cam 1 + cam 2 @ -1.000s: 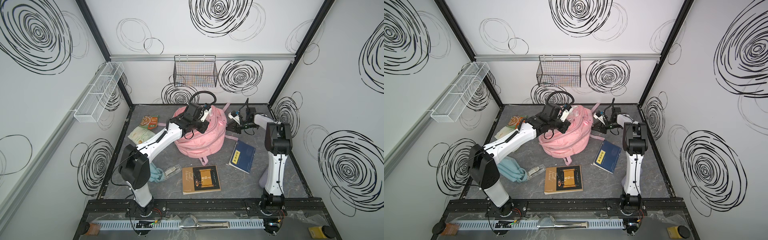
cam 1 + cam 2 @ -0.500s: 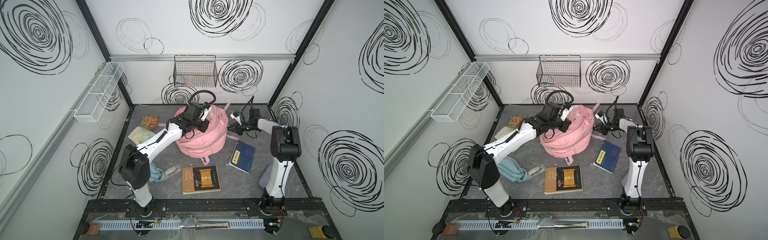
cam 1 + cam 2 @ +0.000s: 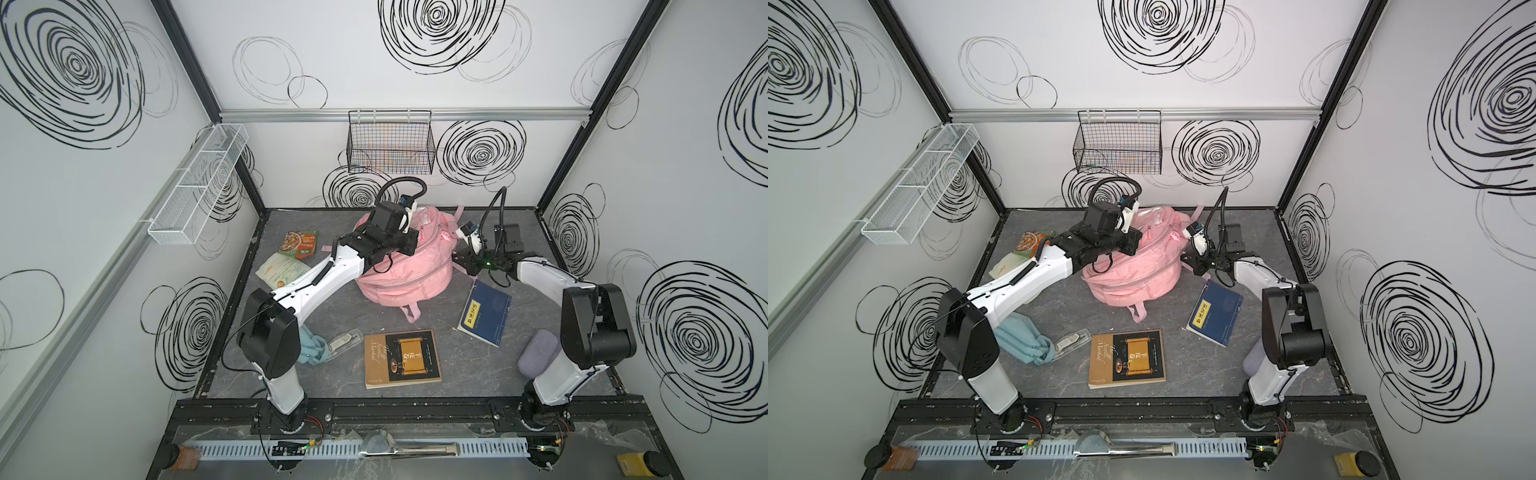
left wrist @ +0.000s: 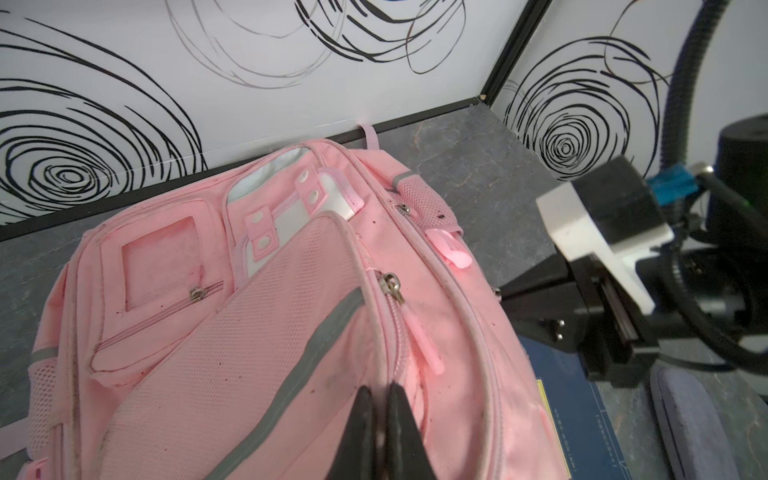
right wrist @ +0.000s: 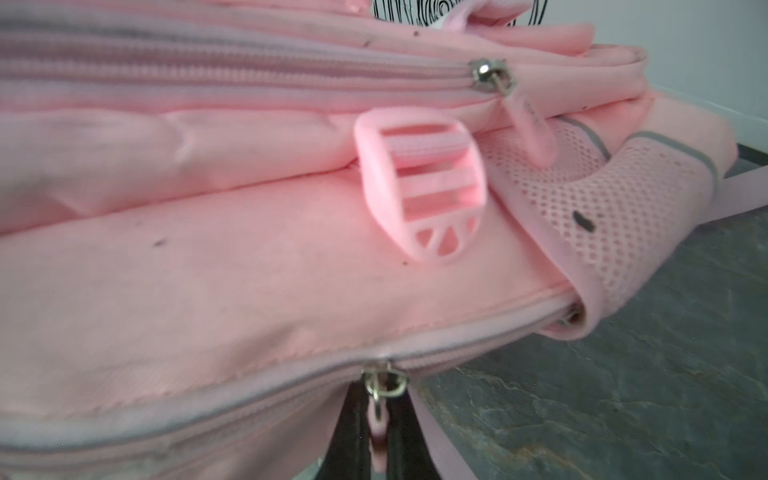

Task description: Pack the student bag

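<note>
Pink fabric fills both wrist views: the student bag [image 3: 405, 270] lies on the grey table [image 3: 457, 374] between your two claws, its pocketed front facing up. Your left claw [image 4: 379, 392] is closed to a narrow slit and pinches a raised fold of the bag's front panel. A grey stripe [image 4: 309, 353] runs alongside that fold, and a zipper slider [image 4: 390, 284] with a pink tab sits just ahead of the fingertips. Your right claw [image 5: 376, 411] is pressed close to the bag's side. Its jaws are nipped together on a pink zipper pull [image 5: 379, 440], which hangs from a metal slider [image 5: 384, 384] just beyond their tips. A pink strap buckle [image 5: 415, 187] lies farther ahead on the same side. In both top views a blue book [image 3: 485, 312] lies near the right claw, on the side toward that arm's base. A brown book [image 3: 402, 358] lies well apart from both claws, nearer the bases.
</note>
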